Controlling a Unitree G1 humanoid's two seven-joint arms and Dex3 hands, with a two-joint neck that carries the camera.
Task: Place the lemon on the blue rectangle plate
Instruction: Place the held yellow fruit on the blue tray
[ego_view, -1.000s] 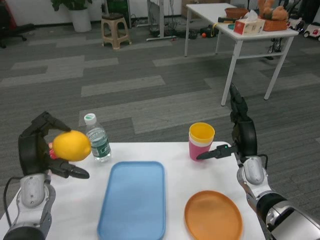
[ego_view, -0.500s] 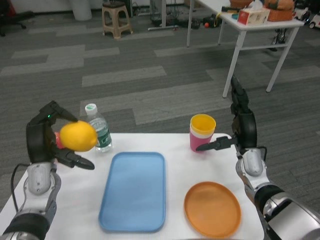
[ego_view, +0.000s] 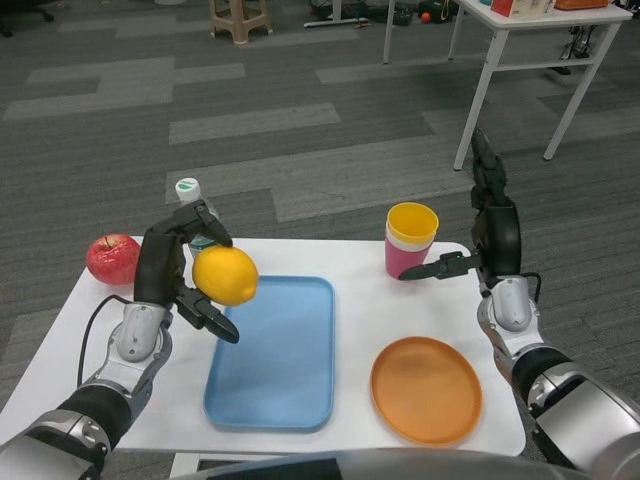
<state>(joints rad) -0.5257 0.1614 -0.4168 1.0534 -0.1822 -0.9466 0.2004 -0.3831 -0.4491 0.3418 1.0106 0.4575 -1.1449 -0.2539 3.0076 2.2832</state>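
Yellow lemon, held in left robot hand, looks smooth, round, prob slippery; blue plate just right. Right robot hand holds nothing.

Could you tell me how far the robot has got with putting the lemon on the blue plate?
Done: the left hand holds the lemon off the table, at the left edge of the blue rectangle plate. In hand: carrying it over the plate. Left: lowering it and letting go; the plate holds nothing yet. The right hand waits open by the cups.
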